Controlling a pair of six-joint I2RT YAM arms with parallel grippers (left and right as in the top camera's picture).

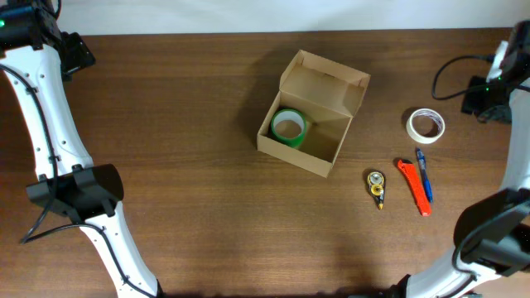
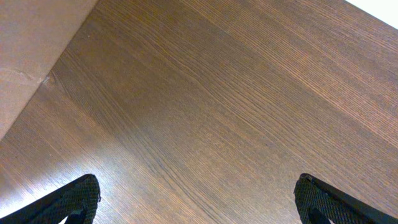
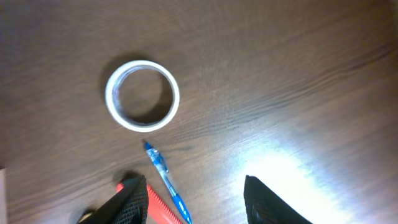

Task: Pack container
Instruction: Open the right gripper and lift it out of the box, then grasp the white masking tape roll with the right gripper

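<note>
The container (image 1: 325, 136) stands open near the table centre, its lid flap raised at 12 o'clock. Inside it, a green tape roll (image 1: 289, 127) lies toward 9 o'clock. The left gripper (image 2: 196, 190) is spread wide and holds nothing. The right gripper (image 3: 193, 186) is parted, seemingly empty, near a white tape roll (image 3: 142, 95).

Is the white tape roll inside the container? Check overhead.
No, the white tape roll lies on the table outside the container; only a green roll sits inside.

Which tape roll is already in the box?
The green tape roll lies inside the container; the white tape roll sits out on the table, near the pen.
</note>
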